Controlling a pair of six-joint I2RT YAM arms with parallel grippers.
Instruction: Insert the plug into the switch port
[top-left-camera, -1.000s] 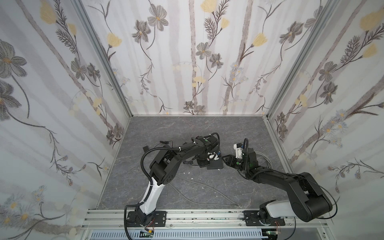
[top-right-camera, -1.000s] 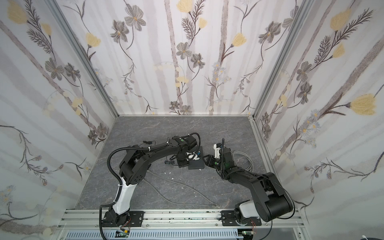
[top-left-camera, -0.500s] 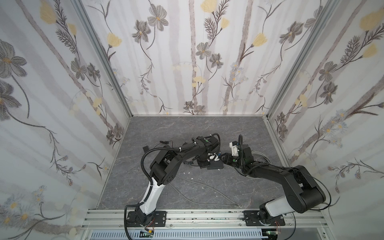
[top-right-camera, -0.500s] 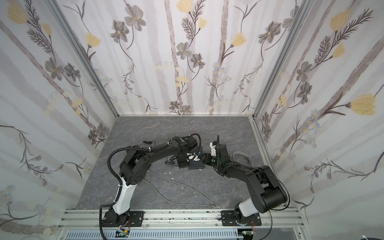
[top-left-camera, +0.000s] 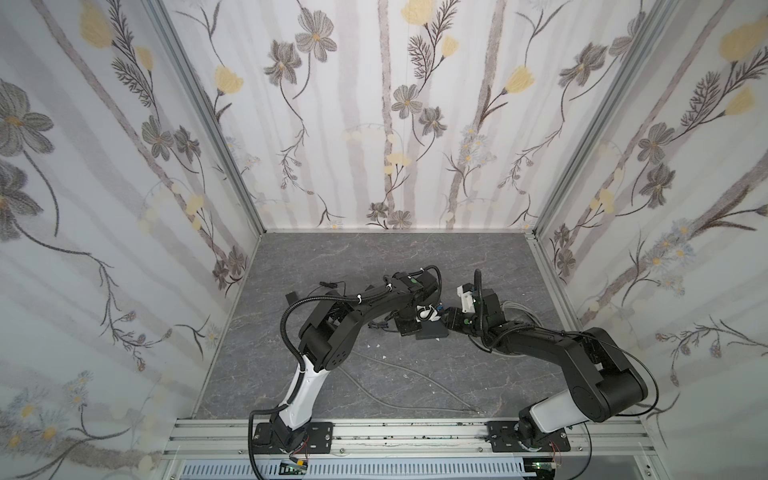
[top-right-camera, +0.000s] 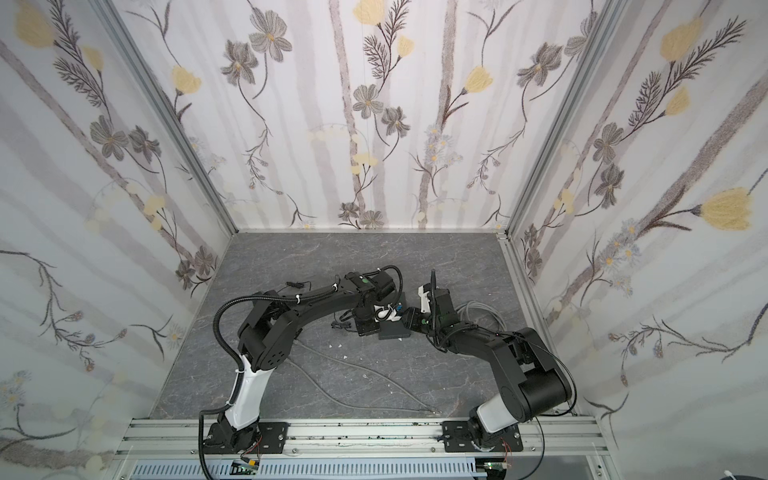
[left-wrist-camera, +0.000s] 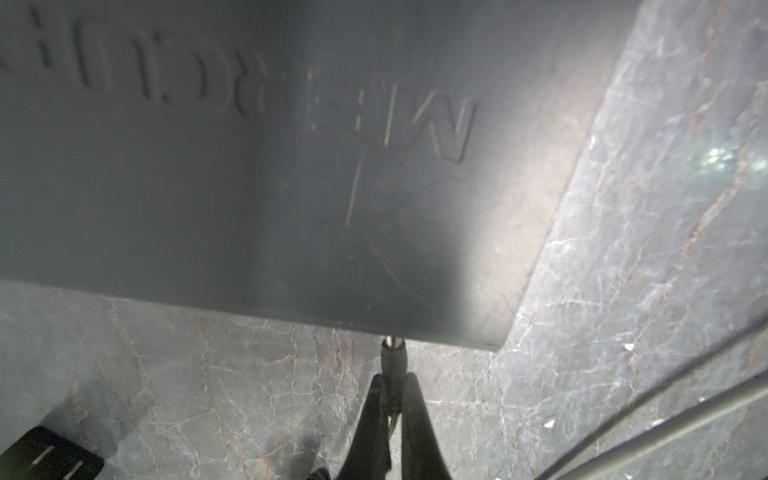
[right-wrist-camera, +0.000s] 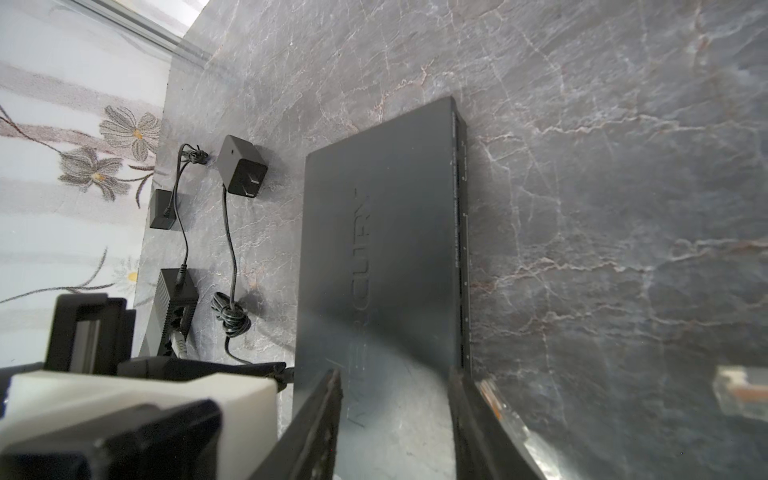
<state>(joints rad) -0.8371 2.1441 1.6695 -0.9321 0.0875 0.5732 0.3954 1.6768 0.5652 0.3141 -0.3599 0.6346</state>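
Where the left claw (left-wrist-camera: 390, 384) is clenched on the black barrel plug (left-wrist-camera: 392, 359), the plug juts straight ahead of its fingertips, metal tip meeting the side edge of the black switch (left-wrist-camera: 291, 187) with a short band of metal showing. The right claw (right-wrist-camera: 395, 372) is released, its two fingers (right-wrist-camera: 316, 415) spread over the top face of the switch just beneath them on the grey tabletop (right-wrist-camera: 623, 166); whether they touch it cannot be told. A clear connector (right-wrist-camera: 739, 390) lies beside this claw, apart from the switch, and a black power adapter (right-wrist-camera: 243, 170) lies well ahead of it on the opposite side.
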